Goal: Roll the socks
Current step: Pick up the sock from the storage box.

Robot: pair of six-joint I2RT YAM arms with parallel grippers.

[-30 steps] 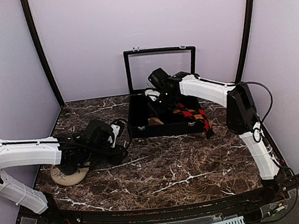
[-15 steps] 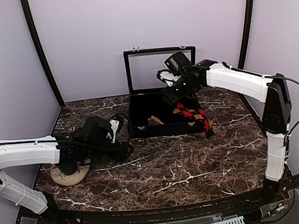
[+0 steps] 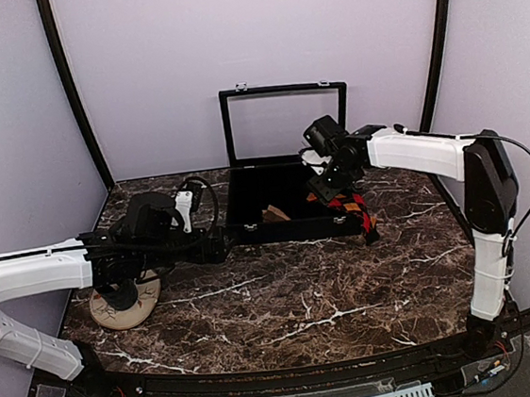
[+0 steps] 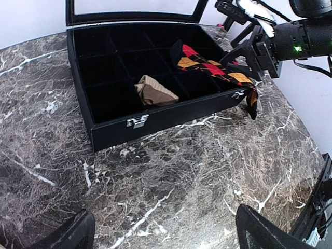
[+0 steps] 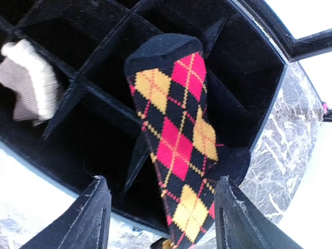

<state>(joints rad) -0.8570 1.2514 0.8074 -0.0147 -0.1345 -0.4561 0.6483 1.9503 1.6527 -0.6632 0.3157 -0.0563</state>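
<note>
A black compartment case [image 3: 287, 226] stands at the back of the dark marble table [image 3: 304, 299], its windowed lid [image 3: 286, 125] upright against the rear wall. Both socks are in the case. The tan sock [image 4: 155, 91] sits bunched in a compartment of the front row, near the middle, its ribbed fabric poking up above the dividers. The argyle sock [image 4: 212, 67] lies flat and unrolled across the dividers on the right side. Its black toe end points toward the back of the case, while its other end drapes over the front wall at the right corner and hangs down toward the table. The right gripper [image 3: 328, 184] hovers just above this sock. In the right wrist view its fingers [image 5: 96, 218] are spread wide on either side of the red, orange and black diamonds, and they grip nothing. The sock passes between and below them, and whether they touch the fabric cannot be told. The left gripper [image 3: 212, 250] reaches out low over the marble, just left of the case's front left corner and apart from it. In the left wrist view its fingers [image 4: 70, 236] stand far apart at the bottom corners, with only bare marble between them. A round tan disc [image 3: 125, 308] lies on the table under the left arm, well away from the case.
</note>
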